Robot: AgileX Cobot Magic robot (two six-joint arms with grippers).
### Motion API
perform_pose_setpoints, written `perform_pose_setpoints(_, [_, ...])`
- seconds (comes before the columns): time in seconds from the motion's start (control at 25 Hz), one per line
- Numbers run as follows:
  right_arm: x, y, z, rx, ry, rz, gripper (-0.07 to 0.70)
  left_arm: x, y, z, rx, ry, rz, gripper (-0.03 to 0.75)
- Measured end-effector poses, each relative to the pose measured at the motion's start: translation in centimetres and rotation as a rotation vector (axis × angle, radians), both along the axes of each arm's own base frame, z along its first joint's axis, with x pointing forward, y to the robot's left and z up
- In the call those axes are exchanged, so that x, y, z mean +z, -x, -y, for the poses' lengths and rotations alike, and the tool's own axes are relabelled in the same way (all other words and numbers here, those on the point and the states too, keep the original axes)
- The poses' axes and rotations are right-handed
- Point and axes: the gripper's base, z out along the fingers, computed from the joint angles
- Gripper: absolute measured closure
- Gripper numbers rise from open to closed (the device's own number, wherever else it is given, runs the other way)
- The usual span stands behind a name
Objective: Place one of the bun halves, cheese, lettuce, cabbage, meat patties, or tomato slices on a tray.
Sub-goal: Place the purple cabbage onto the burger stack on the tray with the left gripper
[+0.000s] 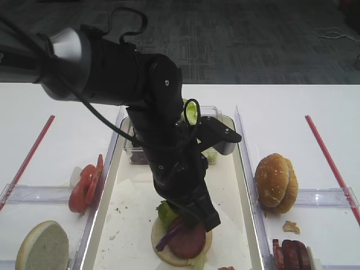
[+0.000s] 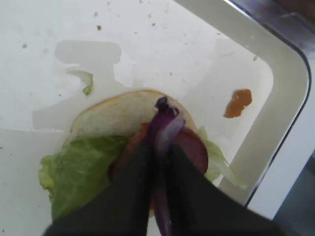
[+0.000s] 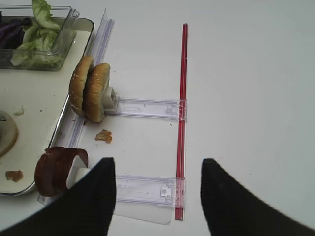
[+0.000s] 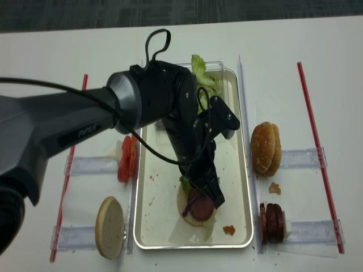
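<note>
Here the left gripper point(image 2: 160, 162) pinches the cabbage point(image 2: 165, 130) tight over a meat patty point(image 2: 189, 145), lettuce point(image 2: 78, 167) and bun half point(image 2: 113, 115) on the tray point(image 4: 148, 187) — the right gripper point(image 3: 157, 191) hangs wide, empty; white table point(image 1: 281, 107), grey carpet beyond.

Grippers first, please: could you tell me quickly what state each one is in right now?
Left gripper: shut on the cabbage, over the patty on the bun half.
Right gripper: open, holding nothing.
</note>
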Motion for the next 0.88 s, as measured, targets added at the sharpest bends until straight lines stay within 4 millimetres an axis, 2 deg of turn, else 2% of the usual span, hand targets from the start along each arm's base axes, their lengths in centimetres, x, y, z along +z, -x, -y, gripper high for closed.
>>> perform_pose_setpoints(0.6, [0.0, 0.0, 0.0, 0.0, 0.0, 0.0, 0.22, -0.1, 0.0, -0.2, 0.019, -0.016, 0.0, 0.659])
perform_pose_setpoints(0.88, [0.0, 0.0, 0.0, 0.0, 0.0, 0.0, 0.22, -1.5, -0.2, 0.0, 0.043, -0.04, -0.027, 0.659])
